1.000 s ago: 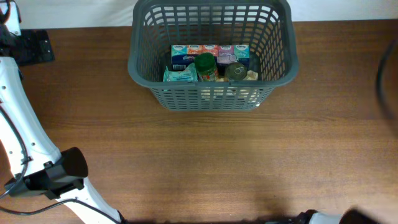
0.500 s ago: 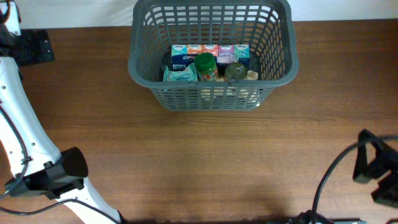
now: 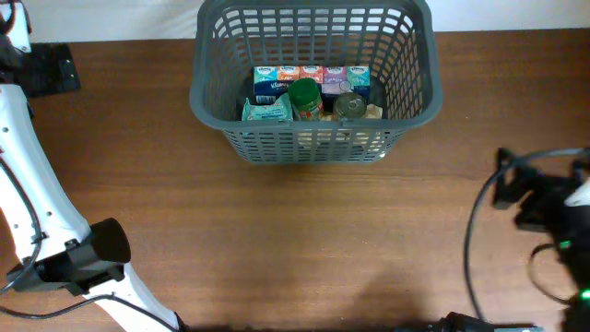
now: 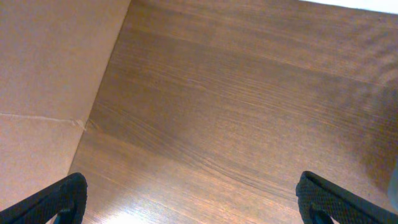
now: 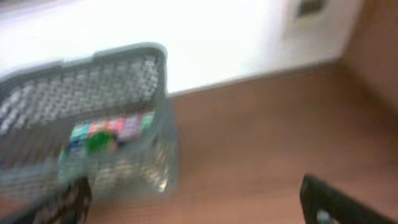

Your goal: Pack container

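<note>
Plainly, container: large dark grey plastic shopping basket (image 3: 313, 148), rectangular with rounded corners and lattice-slotted sides, upright at the far middle of the dark brown wooden table (image 3: 304, 240).
Contents: a row of small pastel cartons (image 3: 313, 77) along the back, a teal packet (image 3: 265, 112), a green-lidded jar (image 3: 305, 97) and a small round metal can (image 3: 348, 106) in front, all packed close together on the basket's base.
Long axis: across the table, left to right in the overhead view, with one long slotted wall turned towards the arms.
Right gripper (image 5: 199, 208): black fingertips at the two lower corners of a blurred wrist view, spread wide, nothing between them.
Direction from right gripper: basket ahead and off to the left, well apart, over bare wood.
Left gripper (image 4: 196, 202): fingertips likewise at the lower corners, spread wide, holding nothing; bare wood below, a plain tan board (image 4: 43, 74) at the left, only the basket's edge at the right of that view.
Nearer arm: judged to be the right, low by the table's right edge in the overhead view; white left arm link (image 3: 37, 203) down at the left edge, farther from the basket.
Goods left to pack: none visible on the wood outside the basket, so probably near the end of the task.
Writing: white script on a blue carton face and small print on the other packs, all too small to read; no brand legible.
</note>
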